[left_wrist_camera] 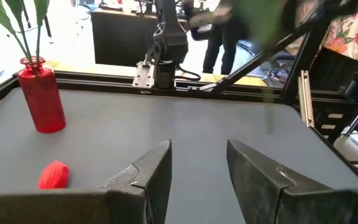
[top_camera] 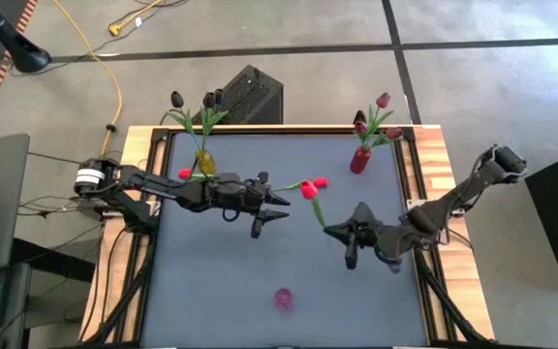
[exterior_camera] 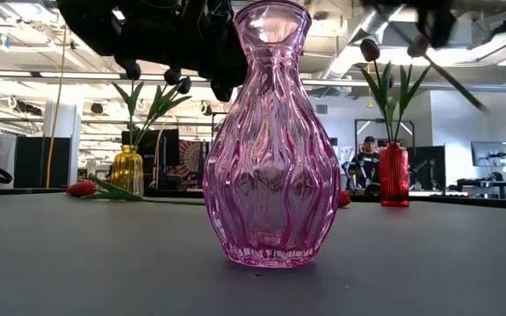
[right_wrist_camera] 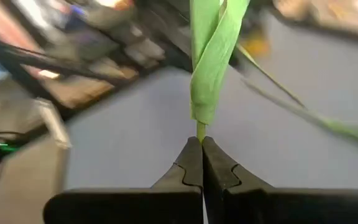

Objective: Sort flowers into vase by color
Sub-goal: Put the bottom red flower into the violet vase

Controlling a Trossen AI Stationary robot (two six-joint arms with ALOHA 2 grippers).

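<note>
While pinching a tulip stem (right_wrist_camera: 199, 127), right gripper (right_wrist_camera: 201, 144).

Grey tiled floor (top_camera: 473, 107), yellow cable (top_camera: 114, 92)

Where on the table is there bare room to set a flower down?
Bare: the near strip either side of the pink vase, and the mat between the yellow vase and red vase. Crowded: the middle, with left gripper, right gripper and red tulips.

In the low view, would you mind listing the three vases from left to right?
Yellow vase → pink vase → red vase.
</note>
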